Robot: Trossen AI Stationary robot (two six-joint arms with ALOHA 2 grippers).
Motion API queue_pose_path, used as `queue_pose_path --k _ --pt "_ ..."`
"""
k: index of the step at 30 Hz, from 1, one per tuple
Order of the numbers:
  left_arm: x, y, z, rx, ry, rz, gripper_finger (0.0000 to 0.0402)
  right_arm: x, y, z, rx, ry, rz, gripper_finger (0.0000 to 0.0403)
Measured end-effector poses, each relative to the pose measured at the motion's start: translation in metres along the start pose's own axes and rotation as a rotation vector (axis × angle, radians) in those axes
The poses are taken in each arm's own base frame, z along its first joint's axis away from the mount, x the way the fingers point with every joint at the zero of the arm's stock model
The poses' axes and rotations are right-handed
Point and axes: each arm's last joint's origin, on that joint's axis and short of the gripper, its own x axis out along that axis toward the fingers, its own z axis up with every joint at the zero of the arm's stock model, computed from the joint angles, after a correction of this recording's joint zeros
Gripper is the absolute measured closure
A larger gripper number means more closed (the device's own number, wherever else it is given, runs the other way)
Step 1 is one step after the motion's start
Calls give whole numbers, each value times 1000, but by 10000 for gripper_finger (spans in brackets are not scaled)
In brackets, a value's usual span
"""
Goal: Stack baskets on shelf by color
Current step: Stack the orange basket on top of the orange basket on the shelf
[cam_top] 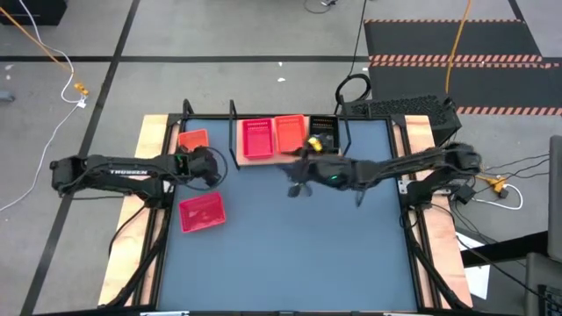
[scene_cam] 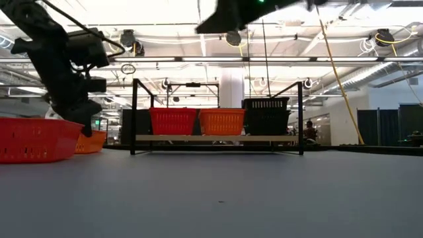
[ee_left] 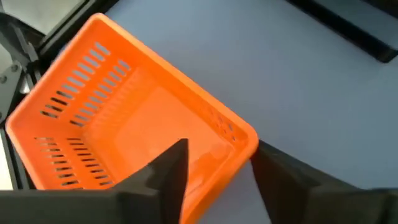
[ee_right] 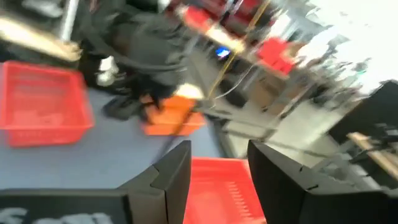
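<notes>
Orange basket (cam_top: pixel 193 140) sits just under your left jaws (cam_top: pixel 209 167) from above, off the shelf (cam_top: pixel 250 160). At the left wrist, your open jaws straddle its near wall; close squarely on it. Right jaws (ee_right: pixel 217 165) hang open, empty.

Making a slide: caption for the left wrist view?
Left gripper, fingers open, straddling the rim of an orange basket on the blue table.

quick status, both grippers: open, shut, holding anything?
Left gripper: open, straddling the orange basket's rim, not yet clamped.
Right gripper: open, empty.
</notes>
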Motion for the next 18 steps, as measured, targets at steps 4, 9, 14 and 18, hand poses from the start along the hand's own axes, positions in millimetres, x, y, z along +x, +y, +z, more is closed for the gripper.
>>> queue_pose_path --k 4,9,14,18 --pt "1 0 1 -6 6 -27 299 -25 -19 -15 65 -134 -103 248" --pt "1 0 1 5 17 -50 384 -52 -36 -22 137 -218 -158 248" --pt "-1 0 4 -2 16 -52 380 -66 -41 -20 176 -245 -157 248" --pt "-12 0 12 17 9 -35 385 -68 -38 -19 175 -247 -140 248"
